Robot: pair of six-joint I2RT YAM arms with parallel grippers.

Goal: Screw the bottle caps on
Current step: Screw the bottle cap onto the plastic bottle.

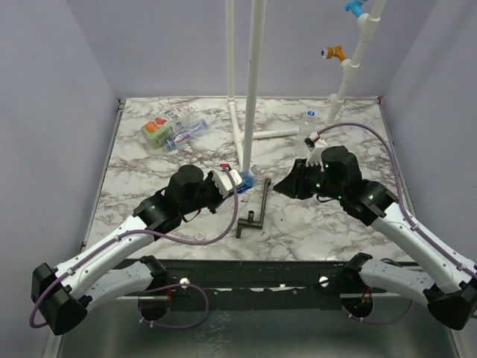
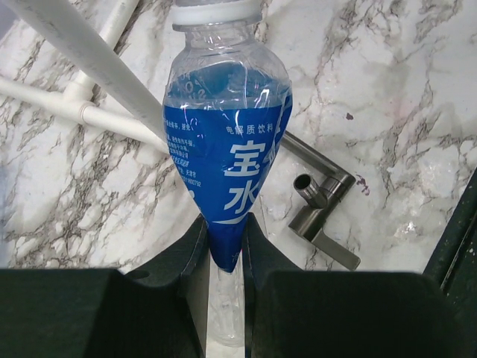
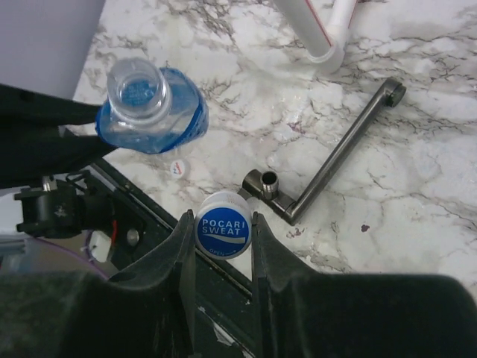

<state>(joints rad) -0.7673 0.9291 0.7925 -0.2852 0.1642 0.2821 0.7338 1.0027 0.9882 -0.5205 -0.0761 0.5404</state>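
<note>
Left wrist view: your left jaws are clenched on the lower body of the blue-labelled bottle [image 2: 223, 142], squashing it to a wedge. The top view puts it over the middle of the tabletop [image 1: 194, 156], just beside the white pipe [image 1: 252, 89]. On the right wrist view, your right jaws are grasping the blue cap [image 3: 223, 227]. It looks pinched on both sides, though contact is hard to judge. The bottle's mouth is uncapped. Other bottles [image 1: 175, 130] lie toward the far left corner.

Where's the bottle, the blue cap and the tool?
bottle [image 2: 231, 156]: left wrist view, its label.
blue cap [image 3: 223, 230]: right wrist view, its printed top.
tool [image 3: 339, 154]: right wrist view, its long bar.
</note>
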